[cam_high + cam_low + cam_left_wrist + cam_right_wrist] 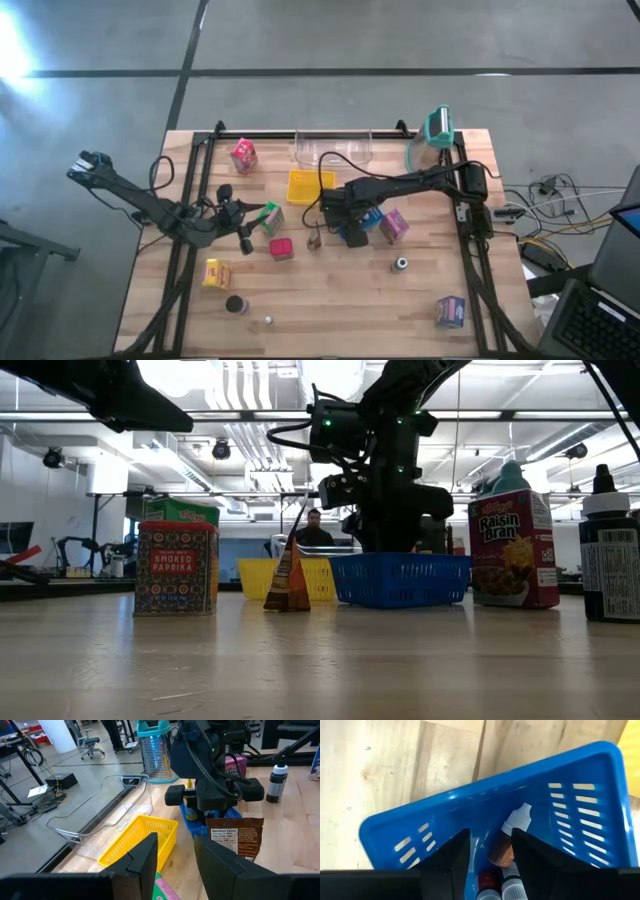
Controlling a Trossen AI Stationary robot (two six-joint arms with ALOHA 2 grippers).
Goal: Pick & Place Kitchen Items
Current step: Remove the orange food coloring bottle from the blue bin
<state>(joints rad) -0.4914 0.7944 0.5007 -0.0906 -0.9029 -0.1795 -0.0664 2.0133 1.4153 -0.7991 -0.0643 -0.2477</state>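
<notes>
My right gripper (491, 834) points down into the blue basket (580, 785), open. A small brown bottle with a white cap (506, 845) lies on the basket floor between its fingers, and two more bottles (496, 887) lie beside it. My left gripper (175, 841) hangs open and nearly level above the green carton (272, 216), which stands on the table. Loose on the table are the pink carton (243, 155), red carton (281, 249), yellow carton (216, 273), purple carton (394, 226), a brown packet (314, 240), a small bottle (401, 264), a dark disc (236, 304) and a white ball (268, 321). My right gripper's fingers stand on either side of the brown bottle from above. One finger (535, 860) overlaps the bottle's body in the wrist view, and blue floor shows on its other side. I cannot tell whether that finger touches it.
The yellow basket (310, 186) sits just beyond the blue one. A clear tray (335, 148) and the clear jug with a teal lid (437, 128) stand at the far edge. Another carton (450, 311) stands near right. Black frame rails run along the table's left, right and far sides.
</notes>
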